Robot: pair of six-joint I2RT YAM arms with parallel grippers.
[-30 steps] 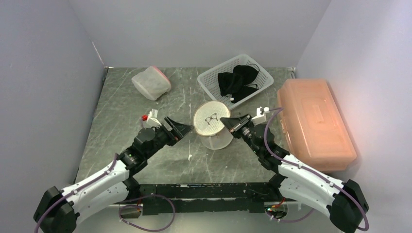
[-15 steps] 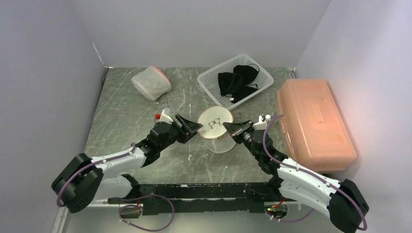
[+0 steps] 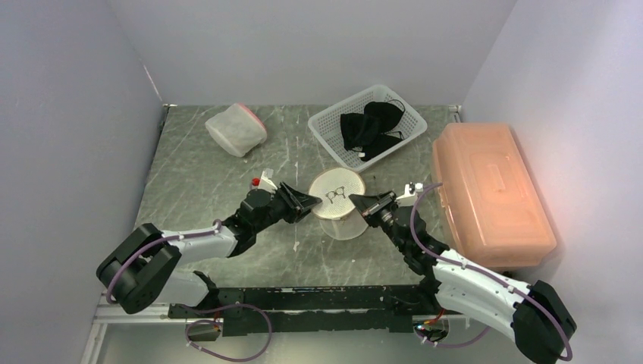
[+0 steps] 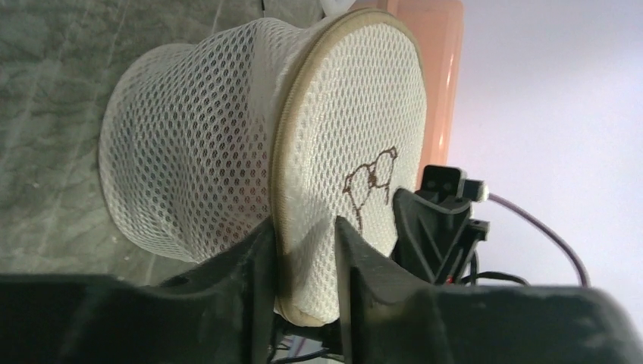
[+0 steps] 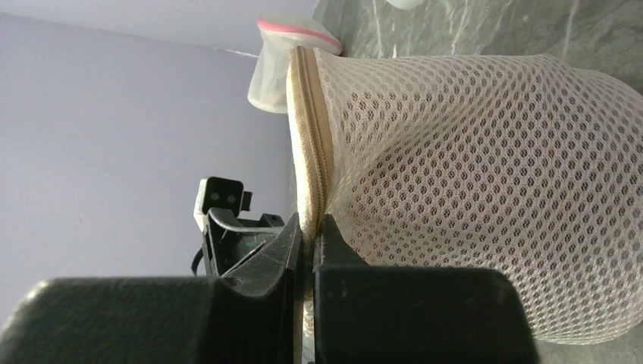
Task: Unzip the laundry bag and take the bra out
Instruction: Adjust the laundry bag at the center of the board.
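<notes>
The table (image 3: 197,182) is seen from above and behind the arm bases, looking down toward the far wall, with the whole surface taken in. The left wrist view is set very close to the mesh bag (image 4: 189,152) and is turned right, toward the orange box (image 4: 432,45). The right wrist view is set equally close and is turned left, toward the plastic bag (image 5: 277,68) at the far left. The mesh bag is shared by all three views.
</notes>
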